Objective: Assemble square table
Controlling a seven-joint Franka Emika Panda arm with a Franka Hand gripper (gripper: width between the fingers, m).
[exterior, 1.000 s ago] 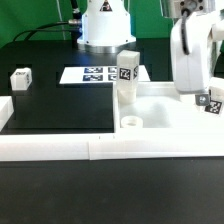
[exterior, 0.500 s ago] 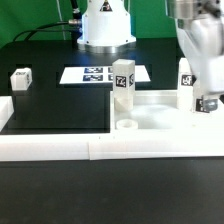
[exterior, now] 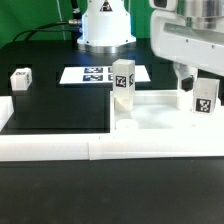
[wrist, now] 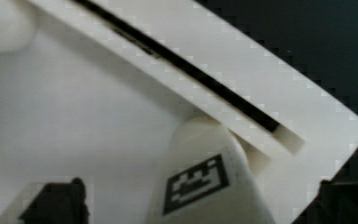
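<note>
The claw [exterior: 203, 92] is seen above a tagged leg [exterior: 204, 102] that stands on the white slab [exterior: 160, 118]. The leg is not held, because the fingers are wide open. In the wrist view the same leg [wrist: 208, 172] is seen right under the claw, between the dark finger tips.

Another leg [exterior: 122, 80] stands well off to one side of the claw. A third leg [exterior: 20, 78] lies far away on the black mat.

The leg should be kept straight up. It should be turned slowly and not pushed sideways.
</note>
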